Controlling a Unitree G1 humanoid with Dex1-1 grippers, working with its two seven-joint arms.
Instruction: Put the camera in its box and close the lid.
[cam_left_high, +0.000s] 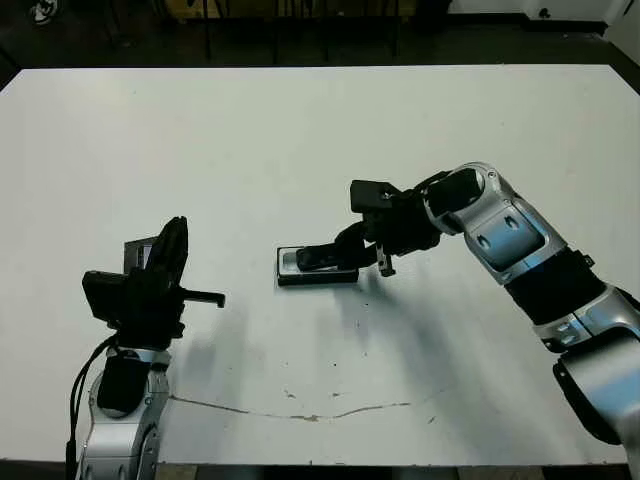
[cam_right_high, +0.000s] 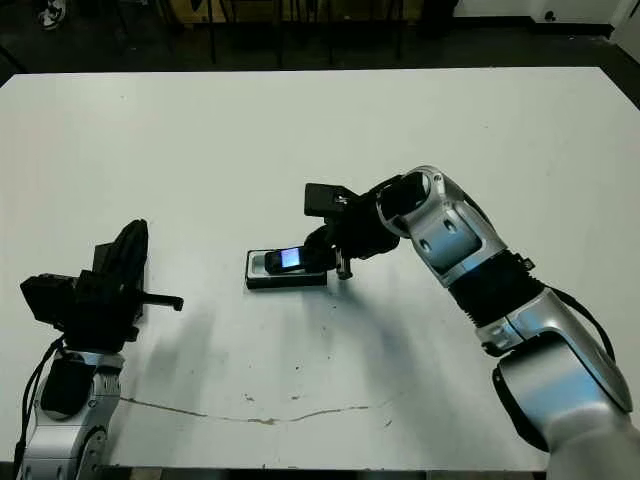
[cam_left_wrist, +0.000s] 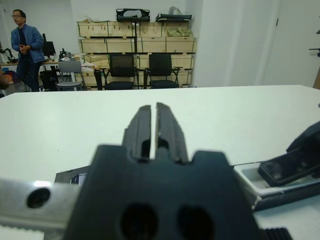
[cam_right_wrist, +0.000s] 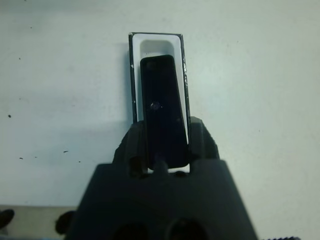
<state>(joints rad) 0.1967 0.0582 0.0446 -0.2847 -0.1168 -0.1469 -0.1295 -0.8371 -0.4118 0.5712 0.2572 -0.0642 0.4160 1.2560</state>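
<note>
Two fingers of the right gripper (cam_right_wrist: 164, 150) clamped the camera (cam_right_wrist: 161, 107) by its near end, its far end already angled down into the box (cam_right_wrist: 134, 75) directly ahead. Lowering it level before letting go looked best. Left gripper (cam_left_wrist: 154, 131) sat pinched together, empty.

camera (cam_right_wrist: 161, 107): glossy black | box (cam_right_wrist: 156, 41): smooth white lining | table (cam_left_high: 300, 130): matt white, scuffed

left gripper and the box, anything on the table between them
Nothing: in the left eye view only bare white table separates the left gripper from the box. The lid lies beside that gripper, on its far side from the box.
</note>
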